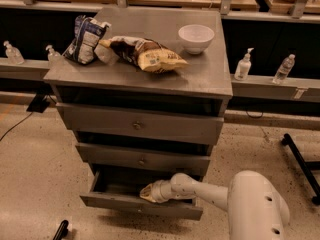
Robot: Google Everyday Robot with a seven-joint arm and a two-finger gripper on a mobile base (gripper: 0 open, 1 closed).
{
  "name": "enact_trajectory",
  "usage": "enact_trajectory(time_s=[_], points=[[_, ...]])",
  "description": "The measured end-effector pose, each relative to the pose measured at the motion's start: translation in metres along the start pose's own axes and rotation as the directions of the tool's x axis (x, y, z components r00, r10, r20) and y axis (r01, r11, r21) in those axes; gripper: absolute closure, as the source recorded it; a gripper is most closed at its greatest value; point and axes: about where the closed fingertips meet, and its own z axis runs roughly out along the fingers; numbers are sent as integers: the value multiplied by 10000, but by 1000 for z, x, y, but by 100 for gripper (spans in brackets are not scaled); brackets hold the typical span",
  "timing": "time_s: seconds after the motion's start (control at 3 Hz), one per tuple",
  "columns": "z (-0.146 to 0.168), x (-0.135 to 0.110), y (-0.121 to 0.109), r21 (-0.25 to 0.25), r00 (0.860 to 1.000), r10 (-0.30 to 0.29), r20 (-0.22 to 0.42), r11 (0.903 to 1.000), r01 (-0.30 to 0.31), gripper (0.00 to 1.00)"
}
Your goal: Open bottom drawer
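The bottom drawer [115,202] is the lowest and narrowest of three grey drawers in a grey wooden chest. It stands pulled out partway, and its dark inside shows behind the front panel. My gripper [147,193] reaches in from the right on a white arm [205,193]. It sits at the top edge of the drawer front, near the middle and partly inside the drawer. The drawer's knob is hidden. The middle drawer [142,159] and the top drawer [137,125] are pushed in, each with a small round knob.
On the chest top lie a white bowl [196,36], a yellow-brown chip bag [145,54] and a blue-white bag [85,39]. Bottles [243,65] stand on a low ledge behind. A dark bar [300,164] lies on the floor at the right. A black object [61,230] is at the bottom left.
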Motion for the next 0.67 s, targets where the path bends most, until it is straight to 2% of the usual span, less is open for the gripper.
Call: enact_trajectory(time_s=[0.67], points=[[6, 2, 1, -170, 9998, -177, -120, 9997, 175, 100]])
